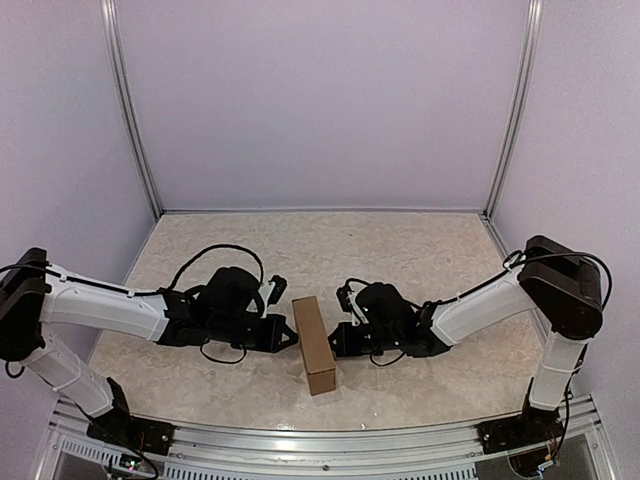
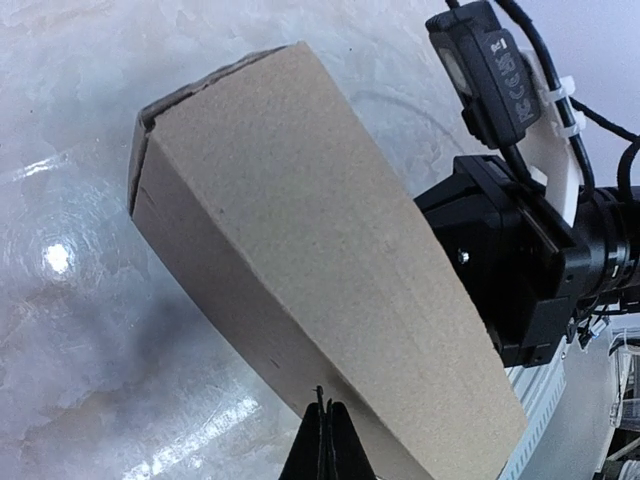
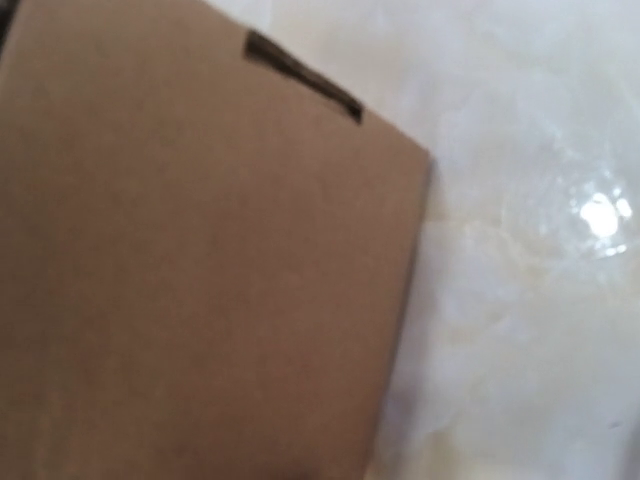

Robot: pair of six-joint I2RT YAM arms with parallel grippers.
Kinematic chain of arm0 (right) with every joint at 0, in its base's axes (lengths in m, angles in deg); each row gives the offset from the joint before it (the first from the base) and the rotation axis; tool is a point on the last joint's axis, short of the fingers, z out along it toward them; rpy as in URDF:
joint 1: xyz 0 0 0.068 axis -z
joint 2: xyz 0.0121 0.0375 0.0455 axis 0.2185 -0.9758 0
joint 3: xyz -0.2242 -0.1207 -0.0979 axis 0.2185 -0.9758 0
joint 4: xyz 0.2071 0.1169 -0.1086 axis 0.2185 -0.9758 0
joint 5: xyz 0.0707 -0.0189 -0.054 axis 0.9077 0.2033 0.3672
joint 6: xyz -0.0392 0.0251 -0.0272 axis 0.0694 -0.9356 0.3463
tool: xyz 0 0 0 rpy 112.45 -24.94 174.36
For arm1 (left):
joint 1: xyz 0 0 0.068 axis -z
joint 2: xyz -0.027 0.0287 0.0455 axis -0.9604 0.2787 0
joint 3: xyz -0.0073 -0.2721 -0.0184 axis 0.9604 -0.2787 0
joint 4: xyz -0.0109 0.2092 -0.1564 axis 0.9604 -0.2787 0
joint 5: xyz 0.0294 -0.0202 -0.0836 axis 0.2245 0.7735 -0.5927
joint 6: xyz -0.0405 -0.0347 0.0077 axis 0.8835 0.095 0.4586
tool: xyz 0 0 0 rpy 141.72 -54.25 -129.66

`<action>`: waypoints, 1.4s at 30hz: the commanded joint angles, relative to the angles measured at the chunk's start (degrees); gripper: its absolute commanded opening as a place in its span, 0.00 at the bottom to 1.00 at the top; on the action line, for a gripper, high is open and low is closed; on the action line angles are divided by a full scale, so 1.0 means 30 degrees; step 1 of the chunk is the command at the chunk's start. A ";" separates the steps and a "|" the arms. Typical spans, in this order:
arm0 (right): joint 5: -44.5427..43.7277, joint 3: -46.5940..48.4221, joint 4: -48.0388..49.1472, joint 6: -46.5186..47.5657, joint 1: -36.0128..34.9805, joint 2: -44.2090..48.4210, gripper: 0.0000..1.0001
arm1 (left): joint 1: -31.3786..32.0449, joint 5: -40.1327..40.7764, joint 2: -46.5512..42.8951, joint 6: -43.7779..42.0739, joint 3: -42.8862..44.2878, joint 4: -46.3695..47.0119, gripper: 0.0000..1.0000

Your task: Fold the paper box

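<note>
Paper box [image 1: 314, 345] is folded into a closed oblong and lies flat on the marble-look table [image 1: 420, 250], near the front edge, between the two arms. Left gripper [image 1: 287, 336] is at the box's left side; in the left wrist view its jaws are pressed together, holding nothing, tips at or just touching the cardboard wall. Right gripper [image 1: 338, 342] is tight against the opposite side. The right wrist view is filled by blurred cardboard with a dark slit [image 3: 303, 75], so I cannot tell how its jaws stand.
</note>
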 commanded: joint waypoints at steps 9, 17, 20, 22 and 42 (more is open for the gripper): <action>0.1316 -0.1158 0.1067 0.0090 -0.0161 -0.0329 0.00 | 0.0374 0.0444 0.0093 -0.0314 0.1040 -0.0356 0.00; 0.2350 -0.2428 0.3658 -0.0197 -0.0086 -0.0680 0.00 | 0.0616 0.0157 0.0962 -0.0648 0.2376 -0.0657 0.00; 0.2908 -0.3302 0.5017 -0.0184 0.0114 -0.0865 0.00 | 0.0650 0.0067 0.1172 -0.0764 0.2835 -0.0780 0.00; 0.3239 -0.3824 0.5851 -0.0129 0.0330 -0.1001 0.00 | 0.0672 -0.0066 0.1379 -0.0823 0.3145 -0.0896 0.00; 0.3126 -0.6699 0.8257 0.0143 0.1414 -0.0492 0.00 | 0.0857 0.0201 0.3356 -0.1119 0.5795 -0.2591 0.00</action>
